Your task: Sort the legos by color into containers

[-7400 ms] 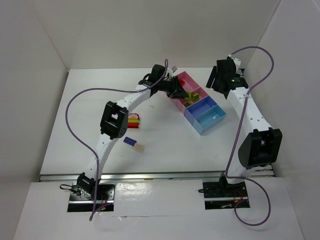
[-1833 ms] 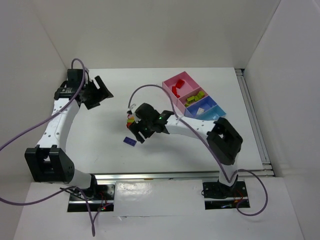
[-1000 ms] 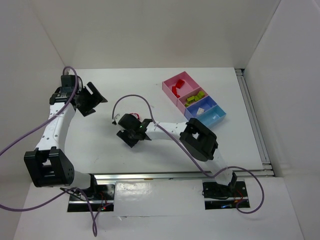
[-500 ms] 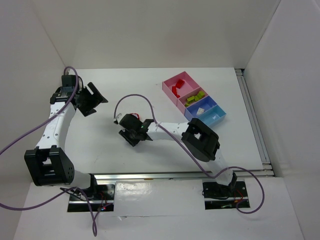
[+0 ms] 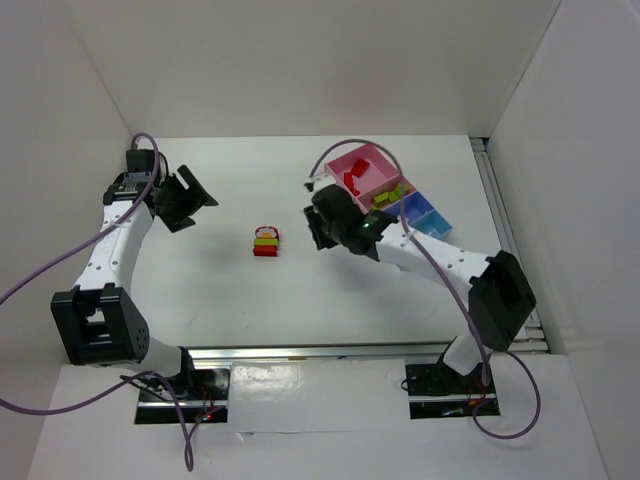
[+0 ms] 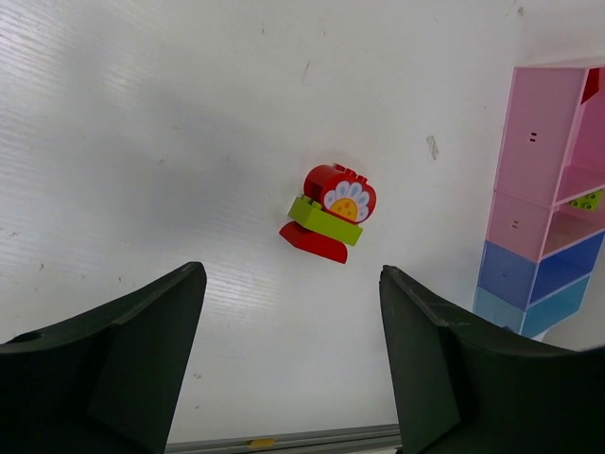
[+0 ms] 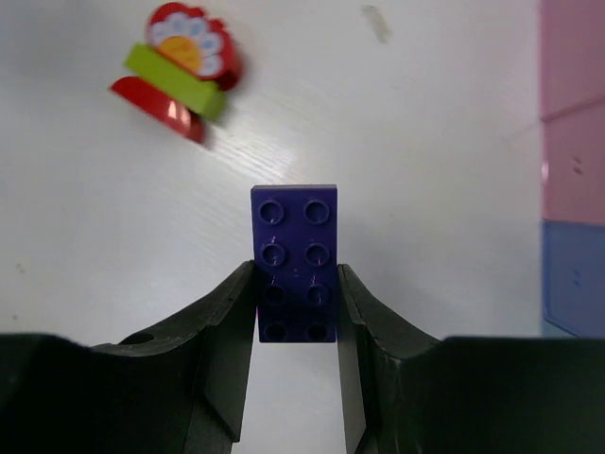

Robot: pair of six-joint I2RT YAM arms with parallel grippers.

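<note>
My right gripper [image 7: 294, 284] is shut on a dark purple lego brick [image 7: 294, 236], held flat above the table. In the top view this gripper [image 5: 322, 228] hangs just left of the containers [image 5: 425, 222], and the brick is hidden under it. A small stack of legos [image 5: 266, 241] lies mid-table: a red base, a lime green plate and a red-white round piece [image 6: 340, 197] on top. The pink box holds red bricks [image 5: 352, 180] and the one beside it holds green ones [image 5: 390, 197]. My left gripper [image 6: 291, 284] stands open and empty at the far left [image 5: 190, 198], well away from the stack [image 6: 331, 216].
White walls close in the table on three sides. A metal rail [image 5: 320, 350] runs along the near edge. The container row [image 6: 534, 236] shades from pink to blue. My right arm's elbow [image 5: 498, 298] sits low at the right, near the blue end.
My right gripper has shut on the purple brick, lifted it from the table's middle and carried it right, toward the containers. This uncovered the stack. The left arm has moved away from the containers to the far left.
</note>
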